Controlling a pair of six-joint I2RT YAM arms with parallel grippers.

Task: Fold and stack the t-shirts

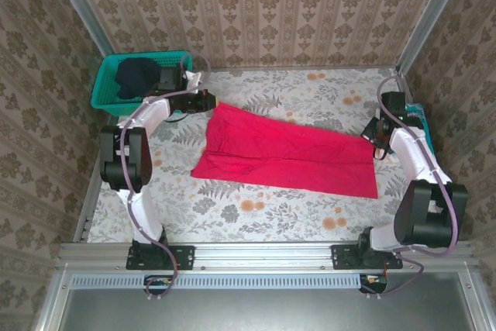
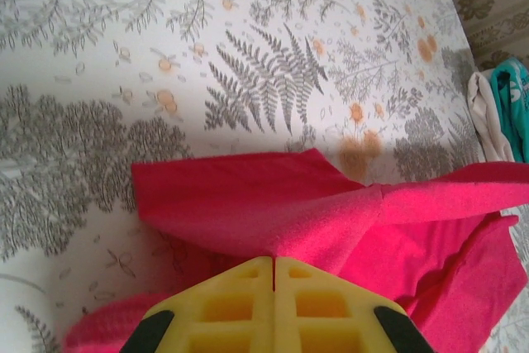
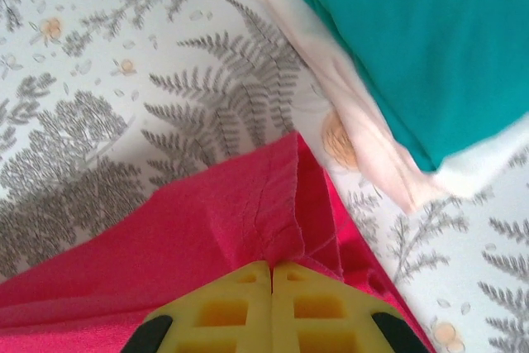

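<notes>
A floral-patterned bench (image 1: 256,207) seen from above, with a robot arm at each side.

At the far left corner sits a teal plastic basket (image 1: 103,92) with a dark shirt (image 1: 138,75) bunched inside it. Just right of the basket, the left tool (image 1: 208,98) is at the far left corner of a bright red-pink shirt (image 1: 287,156). The shirt lies spread flat across the middle of the bench, slanting from far left to near right. In the left wrist view, the left tool (image 2: 274,264) has its yellow fingers (image 2: 223,307) pressed together, with a raised fold of the red-pink shirt (image 2: 273,208) pinched between them.

At the shirt's far right corner is the right tool (image 1: 370,136). In the right wrist view, the right tool (image 3: 272,269) is likewise closed tight on a hemmed edge of the red-pink shirt (image 3: 190,229).

At the right edge of the bench lies a teal shirt (image 3: 413,39) on top of a white cloth (image 3: 355,121). Its white print (image 2: 517,105) is too small to read.
</notes>
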